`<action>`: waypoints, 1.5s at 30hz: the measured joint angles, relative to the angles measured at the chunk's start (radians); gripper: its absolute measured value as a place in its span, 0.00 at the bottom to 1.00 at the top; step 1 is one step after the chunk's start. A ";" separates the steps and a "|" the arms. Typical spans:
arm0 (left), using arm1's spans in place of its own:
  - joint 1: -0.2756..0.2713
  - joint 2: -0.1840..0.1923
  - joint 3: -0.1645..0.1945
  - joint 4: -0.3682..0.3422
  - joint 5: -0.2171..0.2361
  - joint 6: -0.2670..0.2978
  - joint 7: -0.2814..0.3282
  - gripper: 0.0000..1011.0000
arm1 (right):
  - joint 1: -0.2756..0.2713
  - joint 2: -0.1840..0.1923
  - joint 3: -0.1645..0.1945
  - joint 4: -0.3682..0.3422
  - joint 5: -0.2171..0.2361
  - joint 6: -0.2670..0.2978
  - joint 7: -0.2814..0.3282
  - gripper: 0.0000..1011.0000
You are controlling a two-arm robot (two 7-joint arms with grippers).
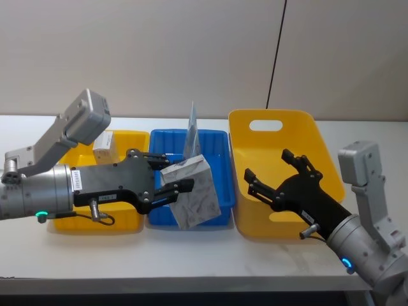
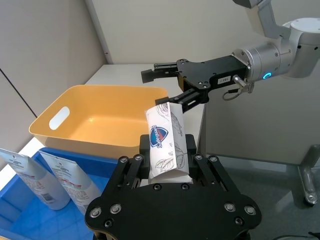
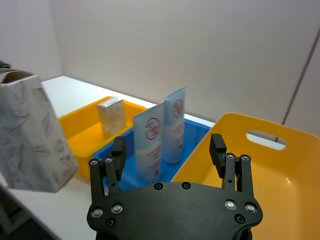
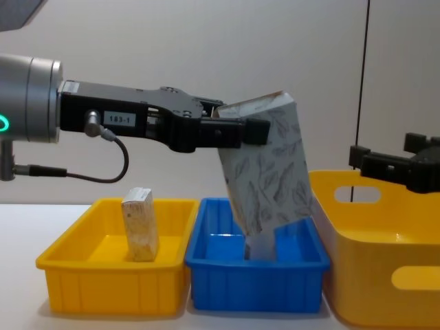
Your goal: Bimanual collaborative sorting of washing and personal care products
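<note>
My left gripper (image 1: 173, 173) is shut on a grey-beige marbled-print pack (image 1: 194, 191). It holds the pack tilted above the blue bin (image 1: 220, 153), as the chest view shows (image 4: 268, 168). Two pale blue tapering pouches (image 3: 150, 145) stand upright in that blue bin. A small beige block pack (image 4: 139, 223) stands in the small yellow bin (image 4: 110, 282). My right gripper (image 1: 268, 164) is open over the near left part of the large yellow bin (image 1: 274, 121), holding nothing. The left wrist view shows it (image 2: 156, 89) just beyond the held pack (image 2: 167, 145).
The three bins sit side by side on a white table (image 1: 191, 255): small yellow at left, blue in the middle, large yellow at right. A wall stands close behind them. Bare tabletop runs along the near edge.
</note>
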 joint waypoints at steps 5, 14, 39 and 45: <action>-0.001 0.000 0.001 0.001 0.000 -0.001 0.000 0.35 | 0.022 0.041 -0.009 0.009 0.021 0.002 0.079 0.99; -0.018 -0.004 0.015 0.021 -0.003 -0.025 -0.030 0.35 | 0.057 0.124 -0.025 0.023 0.053 0.010 0.221 0.99; -0.059 -0.017 0.048 0.063 -0.008 -0.071 -0.093 0.35 | 0.163 0.286 -0.072 0.088 0.128 -0.004 0.542 0.99; -0.061 -0.017 0.050 0.065 -0.009 -0.074 -0.097 0.35 | 0.193 0.268 -0.085 0.099 0.137 -0.013 0.551 0.99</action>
